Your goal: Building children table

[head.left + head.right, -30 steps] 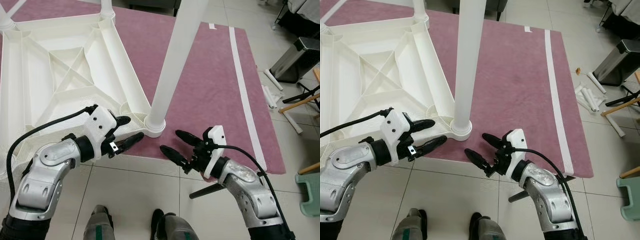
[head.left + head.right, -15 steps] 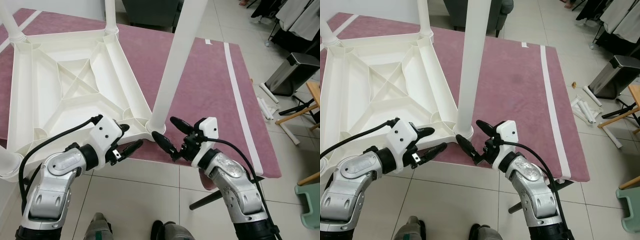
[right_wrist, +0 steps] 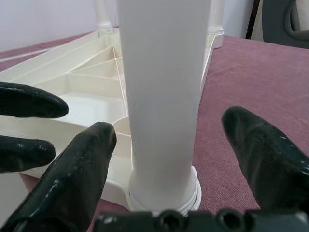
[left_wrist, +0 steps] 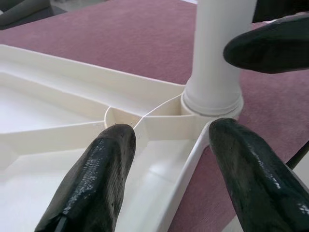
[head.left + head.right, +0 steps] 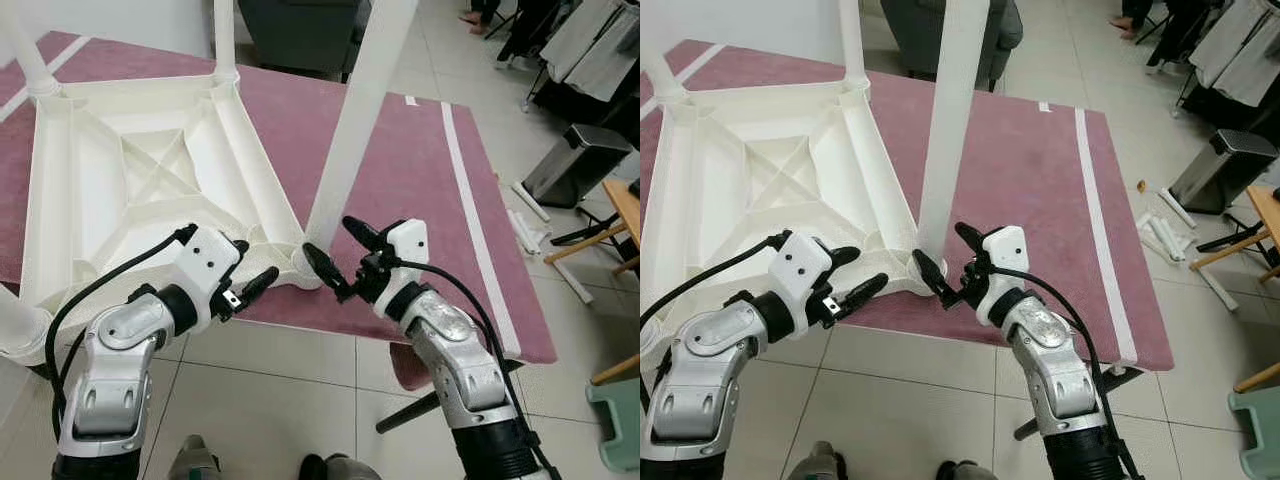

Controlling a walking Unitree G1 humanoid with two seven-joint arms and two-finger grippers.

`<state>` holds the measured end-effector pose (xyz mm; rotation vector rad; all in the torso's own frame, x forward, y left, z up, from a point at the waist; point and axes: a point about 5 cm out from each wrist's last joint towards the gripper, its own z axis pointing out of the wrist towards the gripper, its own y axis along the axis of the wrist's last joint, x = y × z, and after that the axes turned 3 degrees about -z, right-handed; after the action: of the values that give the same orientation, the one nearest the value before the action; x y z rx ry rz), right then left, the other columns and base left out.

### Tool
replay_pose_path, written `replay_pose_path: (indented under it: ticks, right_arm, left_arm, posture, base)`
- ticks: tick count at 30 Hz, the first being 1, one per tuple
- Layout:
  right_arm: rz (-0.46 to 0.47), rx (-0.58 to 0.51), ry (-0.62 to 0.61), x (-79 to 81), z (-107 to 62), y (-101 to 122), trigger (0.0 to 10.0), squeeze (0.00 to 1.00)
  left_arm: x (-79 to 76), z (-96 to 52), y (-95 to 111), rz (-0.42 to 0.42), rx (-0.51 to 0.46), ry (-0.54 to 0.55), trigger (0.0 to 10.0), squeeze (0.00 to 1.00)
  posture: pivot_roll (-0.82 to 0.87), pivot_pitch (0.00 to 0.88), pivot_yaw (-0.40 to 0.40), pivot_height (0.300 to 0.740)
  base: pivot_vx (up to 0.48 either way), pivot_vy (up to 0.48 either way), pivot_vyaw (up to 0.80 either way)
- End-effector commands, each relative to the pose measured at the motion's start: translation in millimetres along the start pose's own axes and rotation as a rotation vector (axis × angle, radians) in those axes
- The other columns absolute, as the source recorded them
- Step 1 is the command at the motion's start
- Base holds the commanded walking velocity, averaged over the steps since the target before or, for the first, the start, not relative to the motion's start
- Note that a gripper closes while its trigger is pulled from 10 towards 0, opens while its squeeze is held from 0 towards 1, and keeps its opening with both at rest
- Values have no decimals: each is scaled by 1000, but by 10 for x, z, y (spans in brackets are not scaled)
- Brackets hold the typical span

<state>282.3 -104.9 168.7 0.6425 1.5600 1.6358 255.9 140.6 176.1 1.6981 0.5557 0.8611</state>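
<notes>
Two end effectors at the nearest corner of the upturned table [image 5: 130,180] on the purple rug [image 5: 400,160]: left end effector [image 5: 243,276] spread wide over the corner rim, right end effector [image 5: 333,254] wide either side of the upright leg [image 5: 352,120], not gripping. Probably seating or tightening that leg; next, close on it near the socket [image 4: 212,104]. Farther corners already carrying legs.

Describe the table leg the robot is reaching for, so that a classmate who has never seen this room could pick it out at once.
Find the white table lying upside down on the purple rug. Several legs rise from its corners; the table leg meant is at the corner nearest the robot. Unlike the others, it stands between the open fingers of the right gripper, with the left gripper just beside.
</notes>
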Motion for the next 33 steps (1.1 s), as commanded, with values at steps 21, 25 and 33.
replay_pose_path:
  ticks: [21, 25, 33]
  right_arm:
    - [-91, -20, -1, 22, 261, 33, 10000, 0]
    - [-103, -24, 13, 43, 325, 48, 10000, 0]
    - [-141, 81, -105, -7, 471, -95, 10000, 0]
  left_arm:
    - [360, -582, -28, 177, 123, 129, 10000, 0]
    - [373, -622, -36, 172, 130, 151, 10000, 0]
    - [171, -595, -89, 128, 127, 135, 10000, 0]
  posture:
    - [192, 36, -97, 740]
    - [207, 41, -97, 740]
    - [231, 58, -109, 740]
  base:
    - [0, 0, 0]
    - [0, 0, 0]
    - [0, 0, 0]
